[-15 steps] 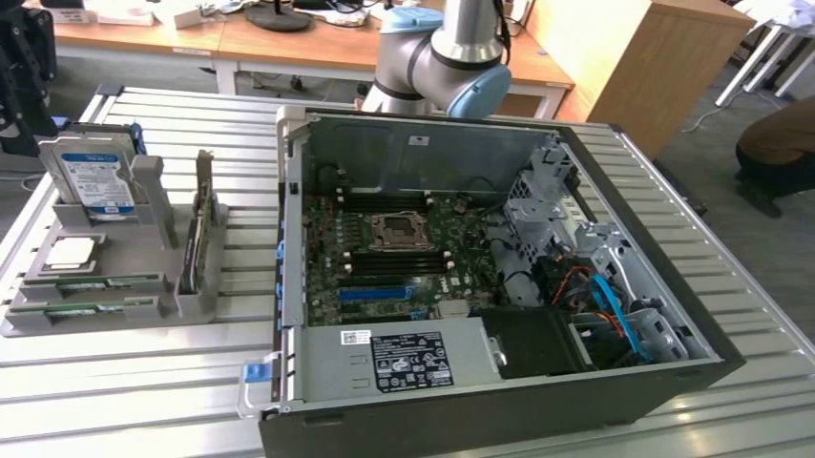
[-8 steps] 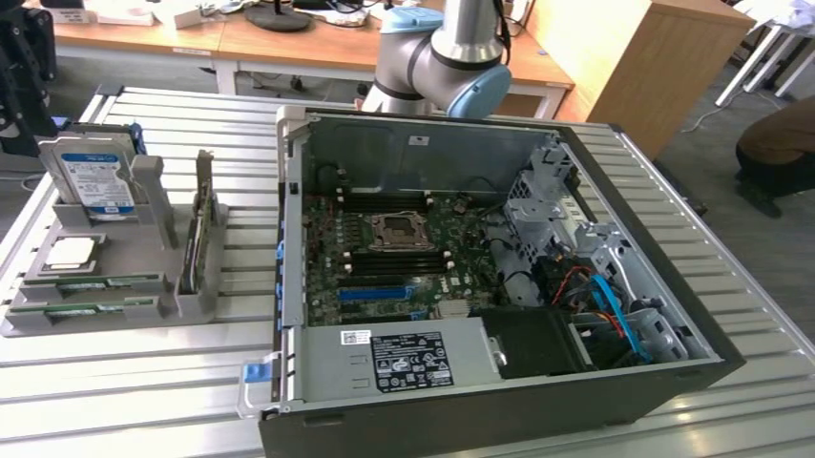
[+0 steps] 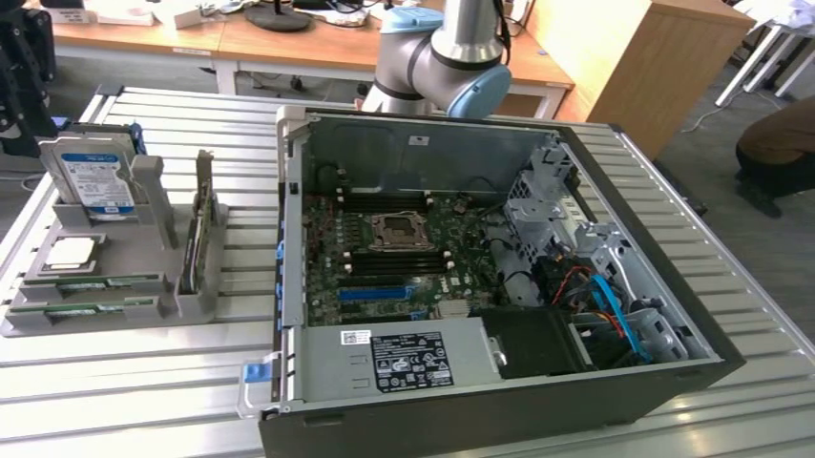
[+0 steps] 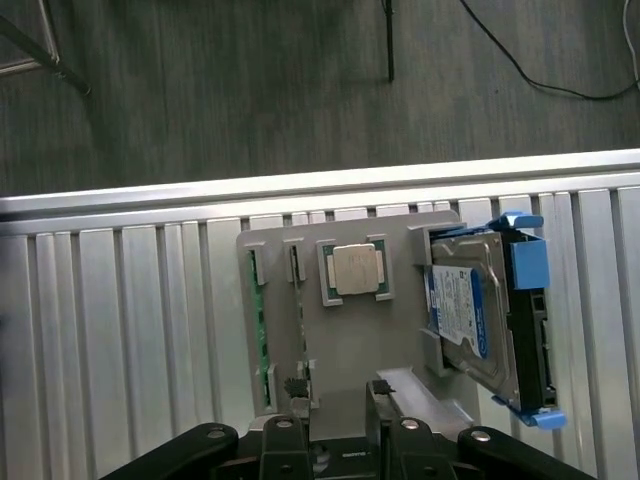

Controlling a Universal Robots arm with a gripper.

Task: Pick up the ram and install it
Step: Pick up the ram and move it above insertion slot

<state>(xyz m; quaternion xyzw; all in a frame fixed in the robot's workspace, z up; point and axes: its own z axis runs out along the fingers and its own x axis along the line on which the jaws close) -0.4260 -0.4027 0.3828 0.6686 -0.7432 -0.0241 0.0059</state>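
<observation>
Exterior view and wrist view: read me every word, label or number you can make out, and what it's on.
No text is readable.
Blue-white label on the silver hard drive: print too small.
Black label on the silver power supply: too small.
White sticker beside it: too small.
Small pale sticker on the case's inner wall: too small.
</observation>
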